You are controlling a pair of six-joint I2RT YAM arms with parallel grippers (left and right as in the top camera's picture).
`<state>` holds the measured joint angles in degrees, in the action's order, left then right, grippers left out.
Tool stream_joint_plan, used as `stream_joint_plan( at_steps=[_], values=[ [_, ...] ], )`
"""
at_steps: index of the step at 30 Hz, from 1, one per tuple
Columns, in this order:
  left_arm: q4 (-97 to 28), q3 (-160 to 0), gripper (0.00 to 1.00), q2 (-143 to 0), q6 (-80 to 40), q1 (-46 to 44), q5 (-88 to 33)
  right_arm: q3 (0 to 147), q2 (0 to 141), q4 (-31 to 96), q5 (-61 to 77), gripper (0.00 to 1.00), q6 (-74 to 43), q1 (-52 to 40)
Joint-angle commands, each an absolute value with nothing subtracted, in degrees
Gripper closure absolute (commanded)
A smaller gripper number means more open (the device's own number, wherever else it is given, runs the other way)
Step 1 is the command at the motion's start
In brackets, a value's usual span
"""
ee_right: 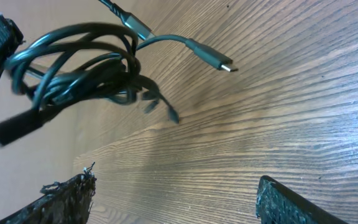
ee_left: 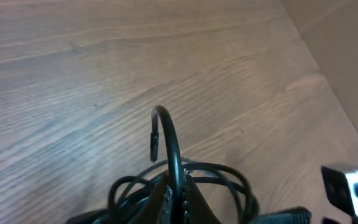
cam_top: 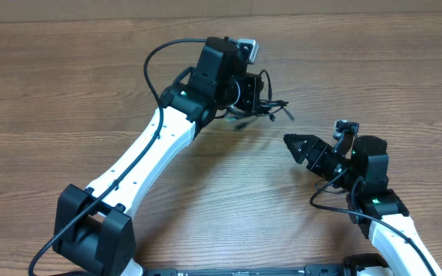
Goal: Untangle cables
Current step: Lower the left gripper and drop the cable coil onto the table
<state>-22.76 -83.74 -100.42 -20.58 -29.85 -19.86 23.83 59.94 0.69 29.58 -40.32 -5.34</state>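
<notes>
Toward the near right corner of the desk (cam_top: 60, 84), the right jaws are seen spread wide and empty. Farther off, nearer the far edge, the cables (cam_top: 261, 105) are held above the wood, clenched in the left jaws. Little is judged done: they form one knotted coil of thin black loops with plug ends (ee_right: 219, 61) sticking out, and every strand is yet to be separated.

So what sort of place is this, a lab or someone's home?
Probably a robotics test bench: a white-and-black left arm and right arm at a wood-grain table, with a tangle of thin black cables.
</notes>
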Motion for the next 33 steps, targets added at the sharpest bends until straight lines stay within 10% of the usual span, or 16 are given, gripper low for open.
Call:
stream_joint_plan(
  at_steps=[1,30,33],
  values=[
    [-23.92,-85.23,0.96,-99.74,-17.76,-29.65,-23.68,24.77,59.48,0.38,28.95,0.17,-40.01,-5.52],
    [-42.22,-84.79,0.96,-99.77,-17.78,-34.37,-17.45,24.77,59.48,0.43,28.99,0.17,-40.23,-5.52],
    [-42.26,-84.55,0.75,-99.77,-17.78,-35.44,-14.79,24.77,59.48,0.8,28.97,0.17,-40.23,-5.52]
  ],
)
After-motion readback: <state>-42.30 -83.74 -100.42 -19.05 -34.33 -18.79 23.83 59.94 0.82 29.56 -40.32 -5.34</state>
